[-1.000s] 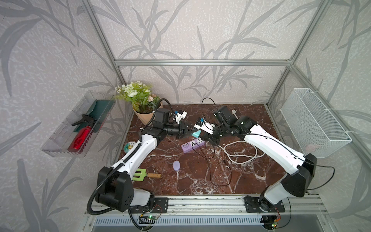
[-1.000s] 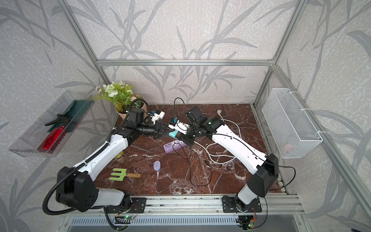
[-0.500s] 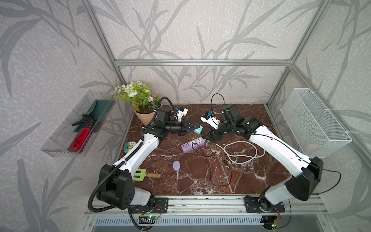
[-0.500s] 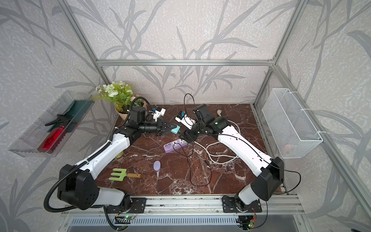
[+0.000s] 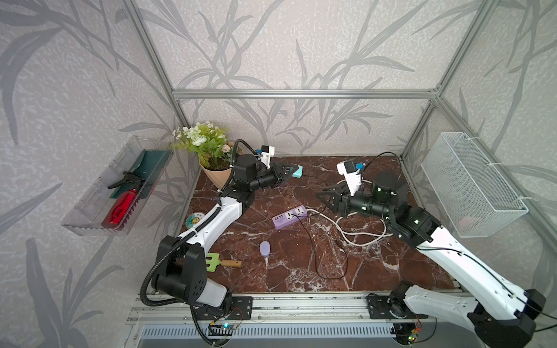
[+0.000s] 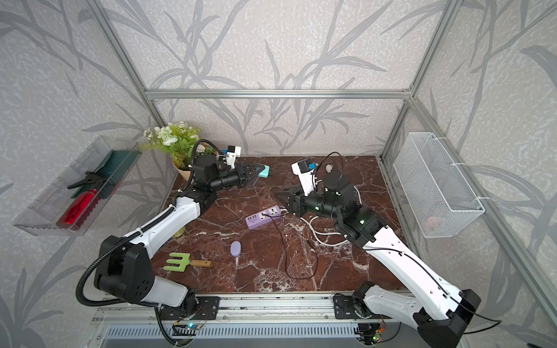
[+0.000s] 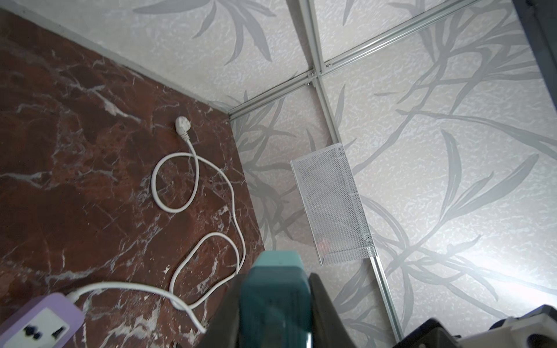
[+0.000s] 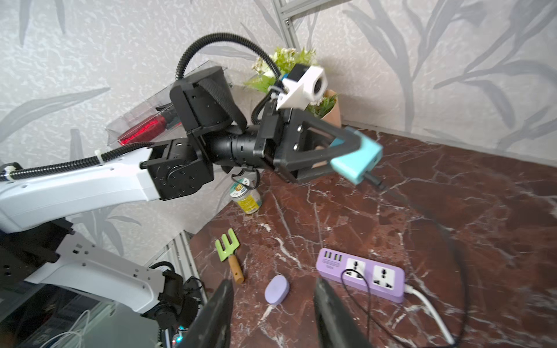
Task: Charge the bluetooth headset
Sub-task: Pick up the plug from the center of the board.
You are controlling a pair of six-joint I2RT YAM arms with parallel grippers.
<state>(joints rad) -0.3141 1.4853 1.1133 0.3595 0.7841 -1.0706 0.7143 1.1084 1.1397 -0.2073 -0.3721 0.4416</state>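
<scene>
We log left fingers [image 8: 351, 139] clamped on teal bluetooth headset case, up in the air at 12 o'clock from purple power strip [image 5: 290, 212]; right fingers [image 8: 331, 316] wide, empty, 2 o'clock from strip; lavender oval object lies on table [image 5: 391, 271], 7 o'clock from strip, untouched.

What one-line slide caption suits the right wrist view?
The left gripper holds a teal headset case aloft; lavender oval object lies near the purple power strip.

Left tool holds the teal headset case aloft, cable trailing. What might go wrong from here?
The black cable drapes across the power strip; moving the teal headset case in the left tool away might drag the strip. Its slack lies beside the white cord, so the open right tool could snag either.
</scene>
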